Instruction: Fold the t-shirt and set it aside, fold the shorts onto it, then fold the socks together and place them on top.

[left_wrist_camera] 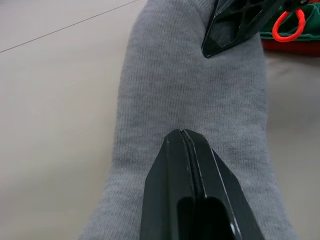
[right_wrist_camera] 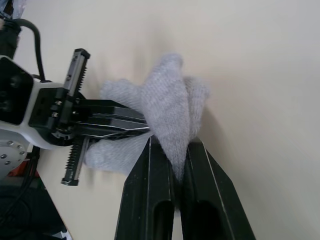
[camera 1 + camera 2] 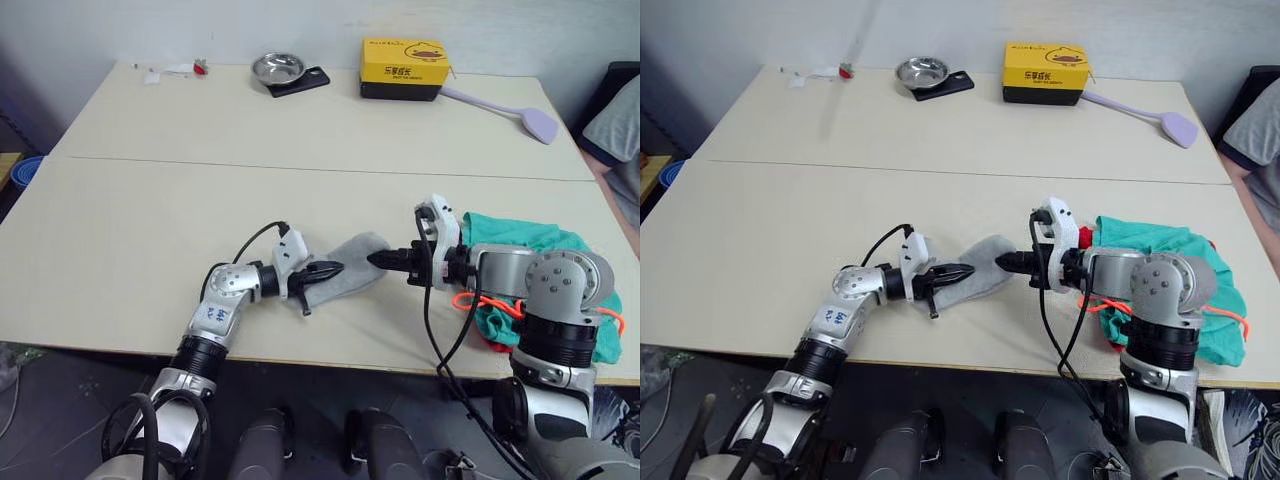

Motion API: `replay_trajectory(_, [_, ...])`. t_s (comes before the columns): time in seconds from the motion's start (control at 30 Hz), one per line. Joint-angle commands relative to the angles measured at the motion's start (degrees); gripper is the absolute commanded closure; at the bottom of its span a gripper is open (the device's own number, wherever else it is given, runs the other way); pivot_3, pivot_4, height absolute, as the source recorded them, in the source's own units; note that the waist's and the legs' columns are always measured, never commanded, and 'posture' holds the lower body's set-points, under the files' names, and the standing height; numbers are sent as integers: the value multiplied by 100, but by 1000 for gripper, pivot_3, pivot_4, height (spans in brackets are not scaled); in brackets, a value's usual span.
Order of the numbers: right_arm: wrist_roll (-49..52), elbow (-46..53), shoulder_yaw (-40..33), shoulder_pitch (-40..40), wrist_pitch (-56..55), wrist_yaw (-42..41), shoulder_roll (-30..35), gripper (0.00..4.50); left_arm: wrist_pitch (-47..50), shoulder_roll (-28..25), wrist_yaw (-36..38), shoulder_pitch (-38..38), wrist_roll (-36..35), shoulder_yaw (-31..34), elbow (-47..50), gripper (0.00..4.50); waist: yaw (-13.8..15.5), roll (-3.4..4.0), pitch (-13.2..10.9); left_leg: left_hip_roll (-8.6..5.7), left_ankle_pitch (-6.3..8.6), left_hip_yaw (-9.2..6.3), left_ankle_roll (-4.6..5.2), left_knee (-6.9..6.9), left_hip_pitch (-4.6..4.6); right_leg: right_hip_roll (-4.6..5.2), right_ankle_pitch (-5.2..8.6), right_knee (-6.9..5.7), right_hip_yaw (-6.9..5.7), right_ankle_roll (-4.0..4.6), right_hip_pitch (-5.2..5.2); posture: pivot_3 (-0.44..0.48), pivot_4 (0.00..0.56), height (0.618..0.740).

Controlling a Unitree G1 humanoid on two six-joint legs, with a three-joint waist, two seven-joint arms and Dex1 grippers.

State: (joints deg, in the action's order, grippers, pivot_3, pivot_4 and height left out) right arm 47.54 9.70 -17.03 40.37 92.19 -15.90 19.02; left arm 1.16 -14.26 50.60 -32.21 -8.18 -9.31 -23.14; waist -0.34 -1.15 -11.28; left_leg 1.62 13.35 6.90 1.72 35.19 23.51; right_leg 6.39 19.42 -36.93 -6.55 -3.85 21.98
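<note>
The right gripper is clamped on a raised fold of the grey socks, which lie on the table between the two pincers. The left gripper, its fingers pressed together, rests nearly flat on the cloth's other end. The teal shorts sit just behind the right gripper, over a red edge that is probably the t-shirt. If the thin pinch slips, the layers could separate mid-lift; the orange drawstring nearby could also snag.
</note>
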Motion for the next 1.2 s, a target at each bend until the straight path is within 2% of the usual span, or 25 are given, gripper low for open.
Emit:
replay_trajectory(0.03, [239,319,88,192,31,177,-318,4456,39,17,-183,115,135,-18,-228,4500,2,0,0,0,0,0,0,0,0,0,0,0,0,0,0,0,150,740])
replay_trajectory(0.23, [102,408,390,48,31,666,-1206,4456,164,15,-324,379,37,70,-81,4500,-12,4,3,1,-1,-1,-1,-1,-3,0,0,-3,0,1,-2,0,150,740])
replay_trajectory(0.33, [-78,408,381,-41,-64,820,-1454,4456,268,-24,-371,525,-64,158,113,4500,-41,5,3,1,0,0,-1,-1,-2,0,0,0,0,1,-2,0,150,740])
replay_trajectory(0.63, [-424,355,675,-359,-427,642,-1413,4456,954,-829,247,1158,-1028,840,1428,4500,-271,9,3,9,-3,1,-14,-17,-6,-9,4,-5,2,8,6,0,150,740])
replay_trajectory(0.8, [-541,337,824,-379,-681,506,-1309,4456,1241,-1268,307,1274,-957,876,1566,4500,-261,9,3,6,-7,1,-14,-13,31,-8,4,-12,5,8,44,0,150,740])
replay_trajectory(1.2, [-433,482,1041,-20,-472,458,-1690,4456,1538,-1107,-82,1392,-741,632,1525,4500,-249,9,3,5,-13,-2,-12,-7,54,-7,0,-16,2,8,61,0,150,740])
